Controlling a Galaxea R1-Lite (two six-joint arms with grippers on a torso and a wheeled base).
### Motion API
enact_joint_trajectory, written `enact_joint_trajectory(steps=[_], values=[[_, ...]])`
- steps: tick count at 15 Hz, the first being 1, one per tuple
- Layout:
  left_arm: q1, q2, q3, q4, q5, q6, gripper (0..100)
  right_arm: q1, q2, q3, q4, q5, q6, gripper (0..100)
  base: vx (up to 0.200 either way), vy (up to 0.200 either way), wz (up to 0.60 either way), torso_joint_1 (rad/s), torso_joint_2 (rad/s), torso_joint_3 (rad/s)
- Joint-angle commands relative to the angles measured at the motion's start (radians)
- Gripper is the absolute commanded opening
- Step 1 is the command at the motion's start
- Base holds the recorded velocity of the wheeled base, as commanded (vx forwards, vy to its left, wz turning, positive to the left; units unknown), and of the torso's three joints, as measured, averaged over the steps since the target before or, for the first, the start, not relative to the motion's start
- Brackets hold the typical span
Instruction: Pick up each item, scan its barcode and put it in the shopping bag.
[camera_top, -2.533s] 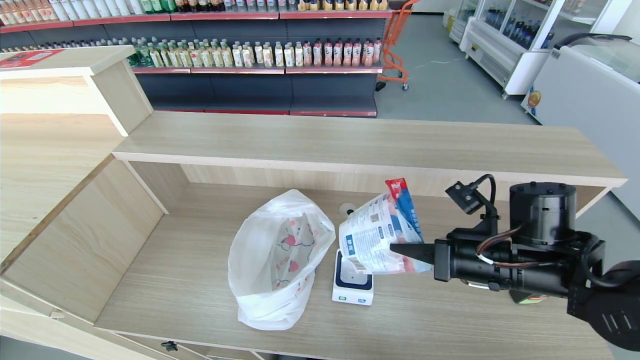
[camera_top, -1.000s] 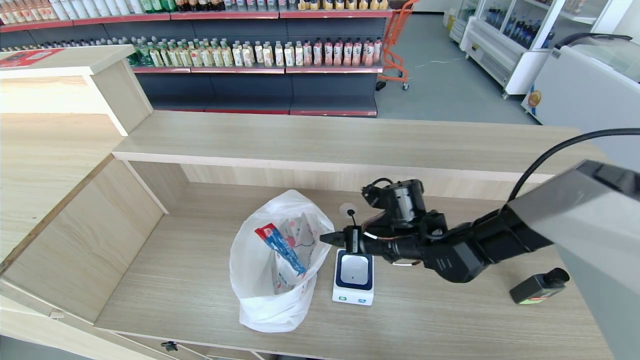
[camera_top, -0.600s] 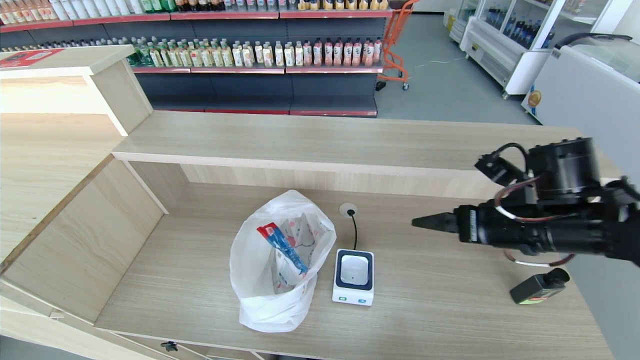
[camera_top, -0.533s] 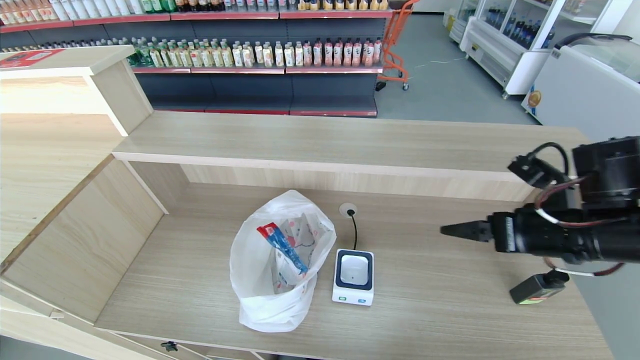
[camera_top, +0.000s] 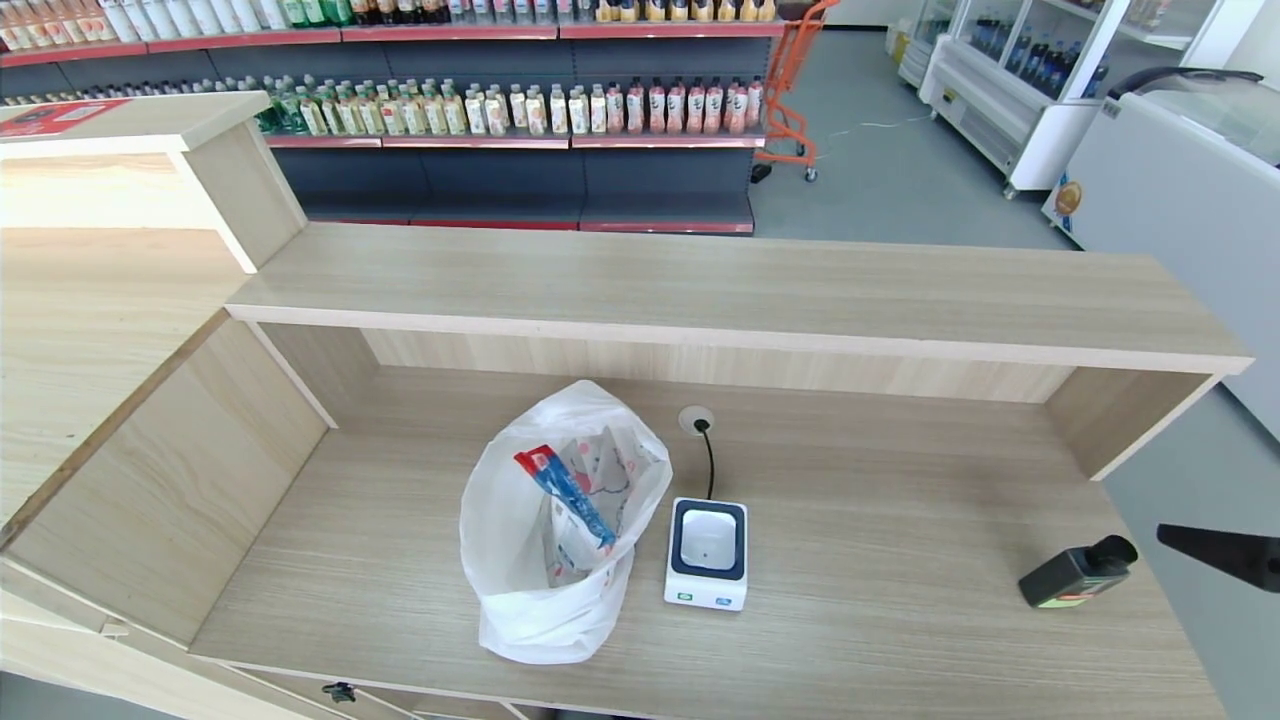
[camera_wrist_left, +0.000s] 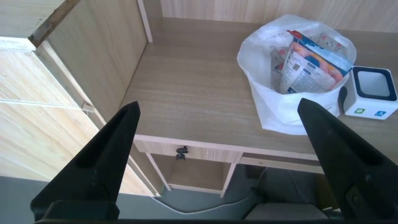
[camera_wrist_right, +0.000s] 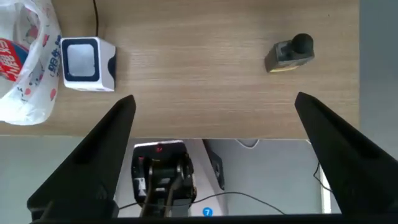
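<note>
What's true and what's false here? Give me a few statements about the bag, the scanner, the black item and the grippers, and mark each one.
1. A packet sits inside the bag. True.
2. The scanner stands on the bag's left. False: it stands on the bag's right.
3. The right gripper holds the black item. False: it is open and empty; the item lies on the counter.
4. The scanner's cable runs to a hole in the counter. True.
5. The left gripper is open. True.
</note>
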Motion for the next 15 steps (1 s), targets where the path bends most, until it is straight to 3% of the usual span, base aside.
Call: enact_joint_trajectory(steps=[1, 3, 10, 13, 15], values=[[0.000, 0.000, 0.000, 0.000, 0.000, -0.001, 100, -0.036, -0.087, 0.006, 0.032, -0.001, 0.011, 100, 0.000, 0.000, 0.00, 0.000, 0.00, 0.000], [0.000, 0.000, 0.000, 0.000, 0.000, -0.002, 100, -0.052, -0.119, 0.016, 0.086, 0.001, 0.016, 100, 0.000, 0.000, 0.00, 0.000, 0.00, 0.000], [0.000, 0.000, -0.002, 0.000, 0.000, -0.001, 100, -0.052, -0.065, -0.003, 0.088, 0.001, 0.087, 100, -0.200, 0.000, 0.00, -0.002, 0.01, 0.002], [0.000, 0.000, -0.002, 0.000, 0.000, 0.001, 100, -0.059, -0.033, 0.016, 0.094, -0.010, 0.087, 100, 0.000, -0.067, 0.00, -0.004, 0.00, 0.001], [0.000, 0.000, 0.000, 0.000, 0.000, 0.001, 100, -0.073, 0.013, 0.026, 0.094, -0.130, 0.077, 100, 0.000, -0.200, 0.00, 0.002, 0.00, 0.010]])
